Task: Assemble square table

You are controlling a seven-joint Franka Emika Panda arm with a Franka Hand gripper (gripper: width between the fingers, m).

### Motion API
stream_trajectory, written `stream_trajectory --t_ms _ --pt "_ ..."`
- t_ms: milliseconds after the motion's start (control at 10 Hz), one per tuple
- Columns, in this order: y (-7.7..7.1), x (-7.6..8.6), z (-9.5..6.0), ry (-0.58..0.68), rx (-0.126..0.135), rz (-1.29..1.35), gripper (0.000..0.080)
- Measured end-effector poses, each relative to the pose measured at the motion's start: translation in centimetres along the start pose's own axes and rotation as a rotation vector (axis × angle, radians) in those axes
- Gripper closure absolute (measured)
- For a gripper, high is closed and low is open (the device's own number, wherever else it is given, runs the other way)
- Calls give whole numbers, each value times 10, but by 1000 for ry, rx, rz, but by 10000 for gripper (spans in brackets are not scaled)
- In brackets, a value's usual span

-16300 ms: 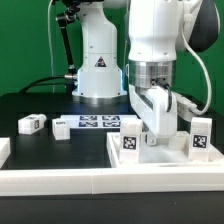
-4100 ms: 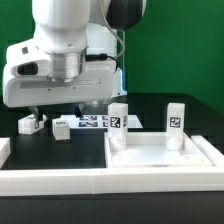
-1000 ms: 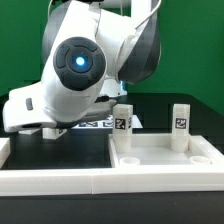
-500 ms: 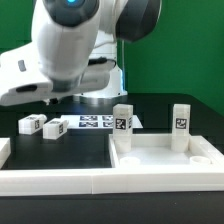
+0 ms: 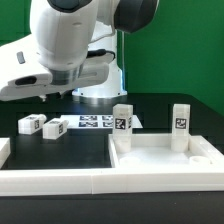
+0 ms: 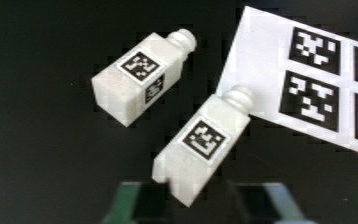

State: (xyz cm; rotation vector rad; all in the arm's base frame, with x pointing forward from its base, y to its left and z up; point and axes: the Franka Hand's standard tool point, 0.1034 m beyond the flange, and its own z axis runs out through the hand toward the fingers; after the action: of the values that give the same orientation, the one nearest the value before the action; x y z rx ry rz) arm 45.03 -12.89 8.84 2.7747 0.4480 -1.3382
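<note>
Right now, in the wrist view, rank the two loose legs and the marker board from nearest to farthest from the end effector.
1. First leg, lined up with the end effector.
2. Second leg and marker board, both beyond it: too close to call.

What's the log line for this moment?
upright legs on tabletop: two; loose legs lying beside marker board: two; jaws: open, over one loose leg

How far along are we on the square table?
Done: a white tagged block leg and its twin stand upright in the far corners of the white rimmed plastic square slab. In hand: nothing gripped; the open tool straddles one lying leg beside the marker board. Left: that leg and the second loose leg.
</note>
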Motion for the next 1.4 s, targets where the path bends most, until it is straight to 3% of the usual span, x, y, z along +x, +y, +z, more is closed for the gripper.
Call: stream_trajectory --t_ms 100,300,400,500,1000,1100,1200,1400 --pt "11 -3 9 -46 43 110 521" --pt "19 -4 16 -153 138 256 242" --pt "20 -4 21 -187 204 293 242" --pt "25 -2 25 -177 217 300 169" --pt "24 -1 26 -179 216 299 150" --pt "20 -6 33 -229 308 398 150" --pt "24 -4 38 -261 373 472 150" --pt "19 -1 26 -236 444 544 150"
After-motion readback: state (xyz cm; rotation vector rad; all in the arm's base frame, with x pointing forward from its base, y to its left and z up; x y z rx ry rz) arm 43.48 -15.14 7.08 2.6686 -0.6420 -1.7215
